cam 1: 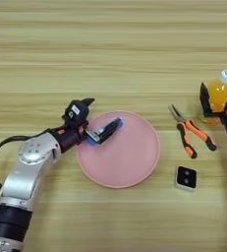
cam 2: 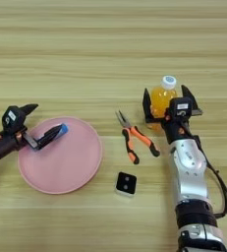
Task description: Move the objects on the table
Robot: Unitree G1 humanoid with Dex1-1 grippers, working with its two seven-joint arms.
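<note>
My left gripper (cam 1: 105, 110) is at the pink plate's left rim, fingers spread wide. Its upper finger points away from the plate and its lower finger reaches over it. The blue-and-white tube (cam 2: 63, 129) lies along and under that lower finger on the plate, mostly hidden, only blue bits showing. At the right, the small orange-drink bottle (cam 2: 160, 101) with a white cap stands upright. My right gripper (cam 2: 165, 89) is open with one black finger on each side of it. The black-and-white cube (cam 1: 186, 178) rests on the table (cam 1: 110, 49) right of the plate, apart from both grippers.
The pink round plate (cam 1: 129, 162) lies left of centre. Orange-handled pliers (cam 2: 137, 138) lie between the plate and the bottle, just above the cube. A black cable loops beside my left arm at the left edge.
</note>
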